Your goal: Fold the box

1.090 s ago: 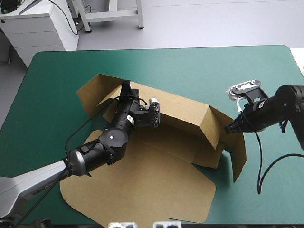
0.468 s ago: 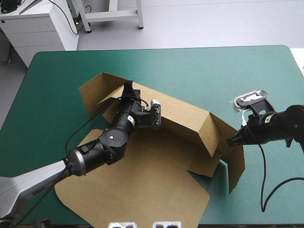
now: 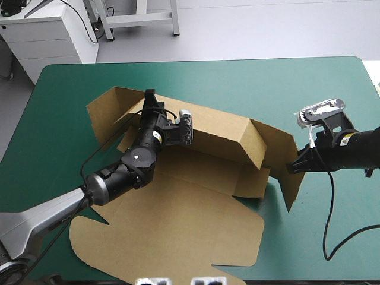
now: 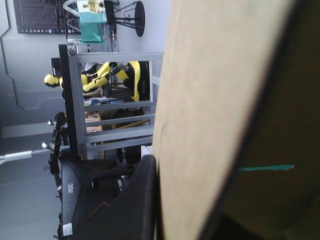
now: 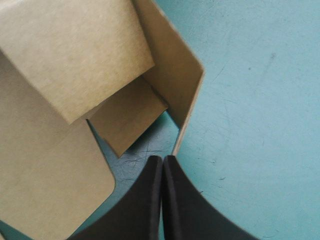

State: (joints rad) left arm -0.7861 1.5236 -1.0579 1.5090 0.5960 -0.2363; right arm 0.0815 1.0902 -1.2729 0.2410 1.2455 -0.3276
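High view had the brown box [image 3: 178, 231] lying half-formed on the teal-green table [image 3: 267, 83], somewhat toward its left side. The broad lid panel [image 3: 196, 237] lay flat toward the near edge, and the long back wall [image 3: 219, 133] stood raised across the middle. My left claw [image 3: 149, 96] reached in over the sheet to the left end of that wall, up at its top edge, where a corner flap [image 3: 104, 116] splayed outward. From my left wrist the board filled most of what I saw, with one black finger [image 4: 142, 200] lying flat against its pale face and a dark shape on its other side, so I was clamped on the box with the sheet between. My right claw [image 3: 291, 168] sat at the box's right end, its tip touching the outer face of the end flap [image 3: 290, 189], which stood up at a slant. From my right wrist my two fingers met in one pointed arch, closed on nothing, the tip just beside that flap's edge, with bare cover on the outer side.
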